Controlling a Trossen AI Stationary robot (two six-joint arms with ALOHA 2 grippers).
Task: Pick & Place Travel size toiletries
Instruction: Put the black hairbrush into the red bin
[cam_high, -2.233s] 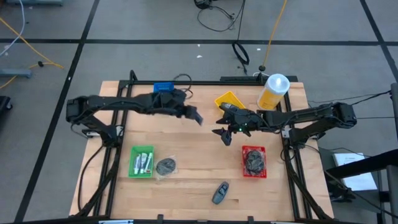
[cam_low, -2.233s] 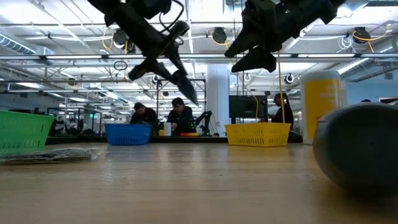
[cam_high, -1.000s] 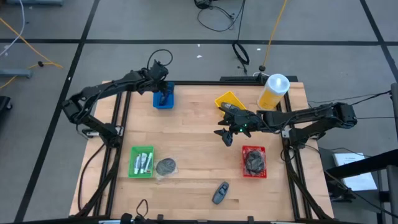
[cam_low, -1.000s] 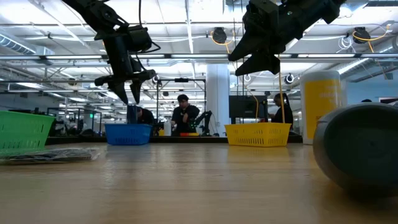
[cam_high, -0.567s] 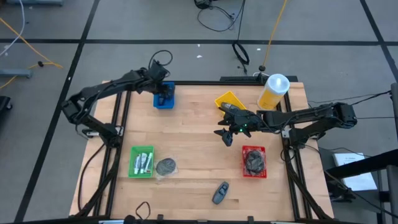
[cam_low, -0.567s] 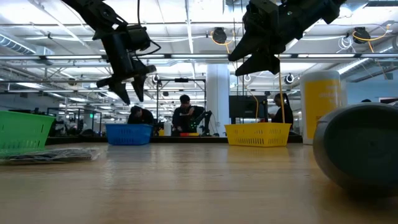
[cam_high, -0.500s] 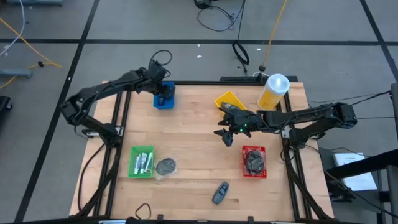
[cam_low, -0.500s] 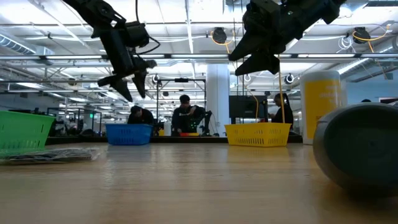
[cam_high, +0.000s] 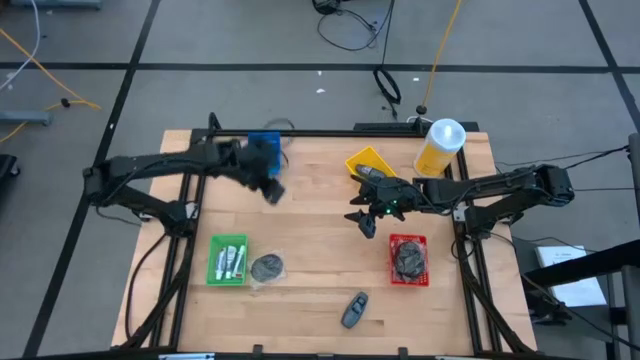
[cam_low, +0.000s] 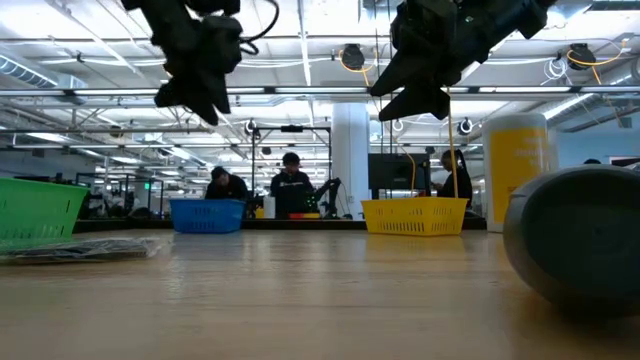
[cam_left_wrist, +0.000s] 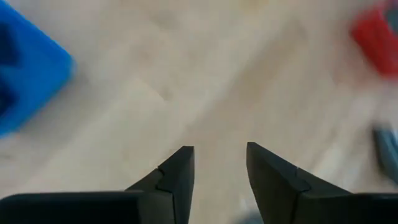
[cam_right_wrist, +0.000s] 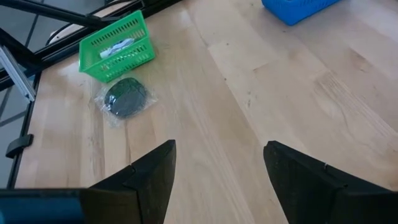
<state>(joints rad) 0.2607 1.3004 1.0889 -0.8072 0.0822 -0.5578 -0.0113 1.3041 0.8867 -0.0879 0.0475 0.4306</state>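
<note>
Left gripper (cam_high: 272, 190) is hanging over bare wood just off the blue tray (cam_high: 264, 145), at about 11 o'clock on the table. Its fingers (cam_left_wrist: 177, 171) are standing apart with nothing between them. Judgement: you are between picks, heading out for another item.

Right gripper (cam_high: 366, 218) is waiting near table centre, jaws wide and empty.

Loose items left: a grey round wrapped pad (cam_high: 266, 267) lying touching the green tray (cam_high: 214, 262) at 7 o'clock, and a dark-grey oblong piece (cam_high: 352, 309) alone near 6 o'clock. Either looks like your next target; the left arm is nearer the pad. The wrapper looks flat and slippery, so you will want to come straight down and pinch across the pad.

Containers:
- green tray: small white tubes (cam_high: 232, 262) lying inside.
- red tray (cam_high: 407, 278), 4 o'clock: dark bundled pieces inside, kind unclear.
- yellow tray (cam_high: 368, 160), 1 o'clock: a dark-grey oblong piece inside, partly hidden by the right arm.
- blue tray: contents cannot be made out.
- Yellow bottle (cam_high: 440, 146) standing at the far right corner.
</note>
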